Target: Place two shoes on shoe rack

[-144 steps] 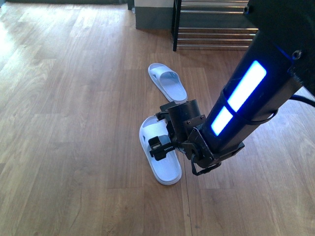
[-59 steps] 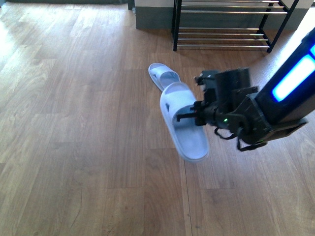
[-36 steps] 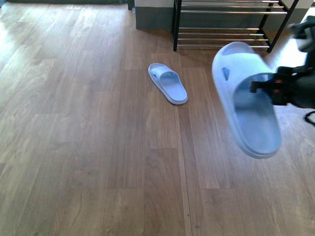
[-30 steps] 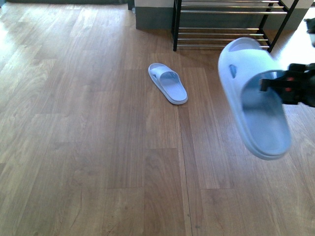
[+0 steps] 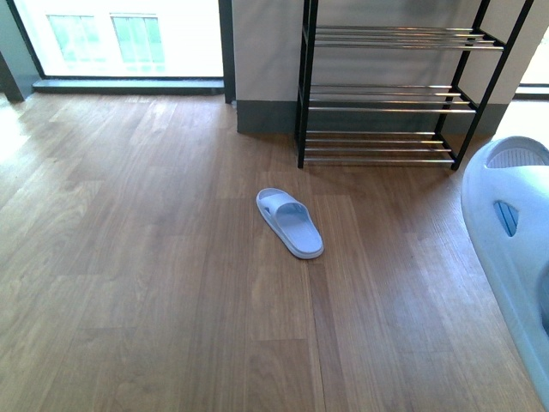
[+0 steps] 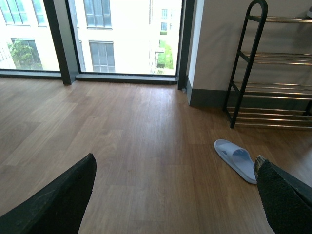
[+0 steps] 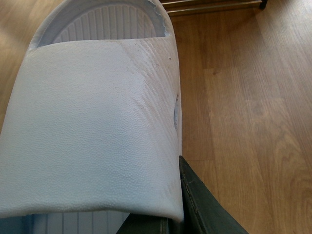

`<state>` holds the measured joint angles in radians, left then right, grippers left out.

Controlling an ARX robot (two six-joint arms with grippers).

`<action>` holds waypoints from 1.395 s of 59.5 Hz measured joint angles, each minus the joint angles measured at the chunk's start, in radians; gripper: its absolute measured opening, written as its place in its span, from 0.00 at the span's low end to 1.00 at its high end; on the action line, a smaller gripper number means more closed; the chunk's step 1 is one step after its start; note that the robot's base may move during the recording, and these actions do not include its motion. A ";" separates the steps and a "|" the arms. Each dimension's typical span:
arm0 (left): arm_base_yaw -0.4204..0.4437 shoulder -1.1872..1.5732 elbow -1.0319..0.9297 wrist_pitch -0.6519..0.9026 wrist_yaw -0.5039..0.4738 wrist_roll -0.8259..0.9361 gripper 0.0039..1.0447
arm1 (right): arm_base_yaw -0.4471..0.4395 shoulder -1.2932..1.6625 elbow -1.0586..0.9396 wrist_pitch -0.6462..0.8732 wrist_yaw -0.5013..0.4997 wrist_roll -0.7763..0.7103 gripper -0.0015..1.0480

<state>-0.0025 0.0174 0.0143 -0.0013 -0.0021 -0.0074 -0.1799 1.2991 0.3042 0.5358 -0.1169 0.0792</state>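
One sandal is up in the air, and one lies on the floor.
The right fingers [image 7: 201,207] are clamped on a pale blue slide sandal [image 5: 513,257]. In the front view it is held up off the wood floor [image 5: 137,257] at 4 o'clock. The second slide sandal [image 5: 290,223] lies flat on the floor near the middle, running from 11 to 5 o'clock. The shoe rack [image 5: 386,96] stands at 1 o'clock by the wall. The left fingers [image 6: 53,200] are wide apart, with only floor between them.
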 joint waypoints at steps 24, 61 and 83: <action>0.000 0.000 0.000 0.000 0.000 0.000 0.91 | 0.000 -0.001 -0.001 0.000 -0.003 0.000 0.01; 0.000 0.000 0.000 0.000 0.002 0.000 0.91 | -0.004 -0.003 -0.001 -0.001 -0.001 0.000 0.01; 0.000 0.000 0.000 0.000 0.002 0.000 0.91 | -0.004 -0.003 -0.001 -0.001 0.000 0.000 0.01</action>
<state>-0.0025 0.0174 0.0143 -0.0013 -0.0002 -0.0071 -0.1837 1.2964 0.3035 0.5350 -0.1173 0.0792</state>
